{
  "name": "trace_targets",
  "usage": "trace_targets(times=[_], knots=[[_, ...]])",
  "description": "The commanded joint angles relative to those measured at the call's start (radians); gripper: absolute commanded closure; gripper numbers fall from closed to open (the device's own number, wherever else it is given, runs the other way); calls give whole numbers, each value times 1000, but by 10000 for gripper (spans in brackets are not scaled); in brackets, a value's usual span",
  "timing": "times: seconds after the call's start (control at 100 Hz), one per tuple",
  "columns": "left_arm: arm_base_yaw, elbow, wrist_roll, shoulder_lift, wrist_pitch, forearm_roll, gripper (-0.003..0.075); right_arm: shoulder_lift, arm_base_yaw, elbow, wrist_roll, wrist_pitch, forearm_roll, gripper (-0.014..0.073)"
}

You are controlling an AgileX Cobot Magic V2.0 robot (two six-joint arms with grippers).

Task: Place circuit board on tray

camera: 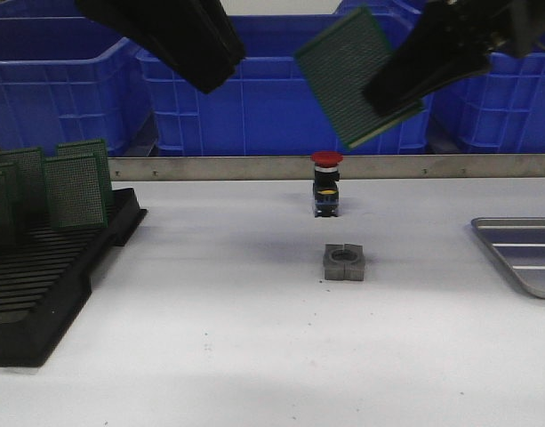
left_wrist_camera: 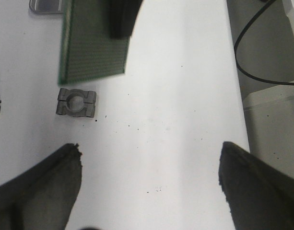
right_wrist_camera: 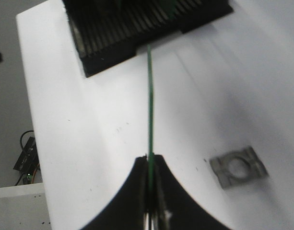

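Circuit board held tilted in air above worktop, pinched at edge by right gripper. Left gripper spread, empty. Thin, stiff, light (likely scratch-prone); keep edge grip. Tray far right.

Light: bright, even, from overhead | Glare: white table washed pale | Shadows: soft, under metal block | Blur: circuit board and block smeared in right wrist view | Focus: left gripper fingers soft
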Motion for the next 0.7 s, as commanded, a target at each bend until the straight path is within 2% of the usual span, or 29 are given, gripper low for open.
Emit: trace_targets(times=[0.0, 0.19, 0.31, 0.48, 0.69], knots=[[-10, -28, -6, -49, 35, -58, 164, -44, -96, -31, 72, 31, 6, 660], [-10, -28, -6, -49, 39, -58, 164, 16, -313, -31, 280, 23, -1, 660], [-10, -28, -6, -49, 39, -58, 164, 91, -398, -31, 414, 14, -1, 660], [-10, -28, -6, -49, 39, -58, 164, 210, -455, -31, 502, 0, -1, 660], [-10, -28, -6, -49, 39, -58, 164, 324, -466, -31, 534, -51, -1, 660]])
